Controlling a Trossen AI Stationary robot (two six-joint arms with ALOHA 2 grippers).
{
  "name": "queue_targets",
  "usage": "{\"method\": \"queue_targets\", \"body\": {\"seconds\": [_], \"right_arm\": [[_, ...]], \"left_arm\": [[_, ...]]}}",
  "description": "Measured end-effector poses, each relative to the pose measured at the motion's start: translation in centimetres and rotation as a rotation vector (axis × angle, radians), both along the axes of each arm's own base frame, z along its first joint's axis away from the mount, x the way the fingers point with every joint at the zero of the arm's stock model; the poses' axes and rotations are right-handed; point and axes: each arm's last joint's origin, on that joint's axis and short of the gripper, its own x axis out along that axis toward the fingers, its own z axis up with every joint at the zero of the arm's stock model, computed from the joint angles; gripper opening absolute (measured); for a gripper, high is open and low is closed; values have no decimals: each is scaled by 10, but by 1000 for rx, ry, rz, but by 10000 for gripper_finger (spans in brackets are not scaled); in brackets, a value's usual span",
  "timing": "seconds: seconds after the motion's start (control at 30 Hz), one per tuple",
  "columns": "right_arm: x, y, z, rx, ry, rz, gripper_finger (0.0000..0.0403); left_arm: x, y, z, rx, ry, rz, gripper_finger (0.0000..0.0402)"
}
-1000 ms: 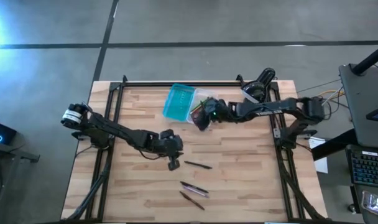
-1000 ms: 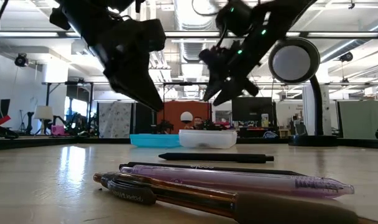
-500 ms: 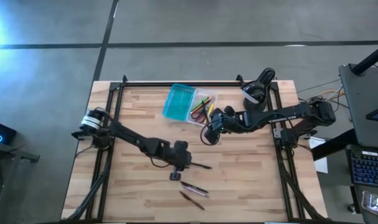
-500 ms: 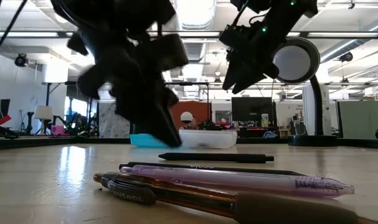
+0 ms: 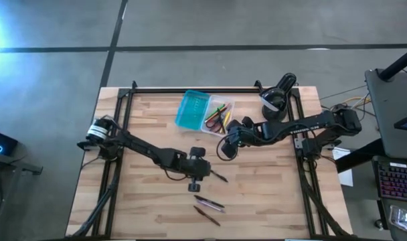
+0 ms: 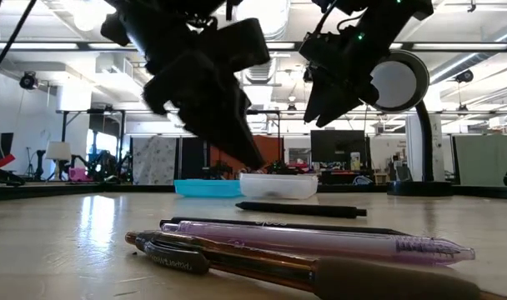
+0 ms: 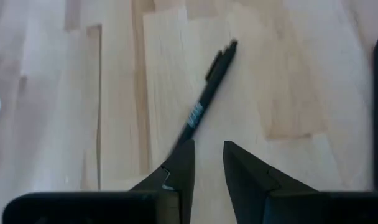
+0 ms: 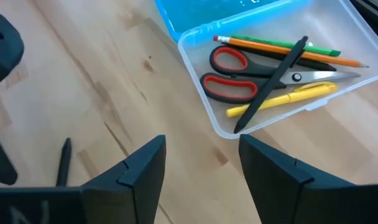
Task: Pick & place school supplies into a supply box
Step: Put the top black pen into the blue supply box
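The supply box [image 5: 205, 112] lies open at the table's far middle, with a turquoise half [image 5: 192, 110] and a clear half [image 8: 201, 93]. The clear half holds red-handled scissors [image 8: 229, 78], an orange pencil [image 8: 282, 50], a green marker [image 8: 313, 46], a yellow pen [image 8: 282, 99] and a black pen [image 8: 273, 84]. A black pen [image 7: 204, 102] lies flat on the table. My left gripper [image 5: 198, 175] hovers over its end, narrowly open and empty; the low view shows its tips [image 6: 258, 160] above the pen [image 6: 299, 208]. My right gripper [image 5: 225, 148] is open and empty, above the table just near of the box.
Three more pens lie near the front edge: a thin black one [image 6: 278, 225], a purple one [image 5: 209, 202] and a brown one [image 5: 207, 214]. A black round device [image 5: 278, 97] stands at the far right. Bare wood lies to the left and right.
My left gripper has gone toward the table's right and near edges, dipped to the black pen's end, then risen a little. That end of the pen has swung aside while its other end stayed put. My right gripper has drawn back from over the box toward the near edge.
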Motion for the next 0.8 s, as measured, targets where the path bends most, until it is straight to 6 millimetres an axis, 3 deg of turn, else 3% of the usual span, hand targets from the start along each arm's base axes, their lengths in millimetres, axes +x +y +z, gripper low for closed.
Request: {"method": "queue_targets", "body": {"seconds": [0.33,0.8], "right_arm": [[0,0,0,0,2,-1,196],[-2,0,-1,17,12,-18,196]], "left_arm": [[9,7,-16,149,28,-90,132],[25,31,-36,71,92,-209,135]]}}
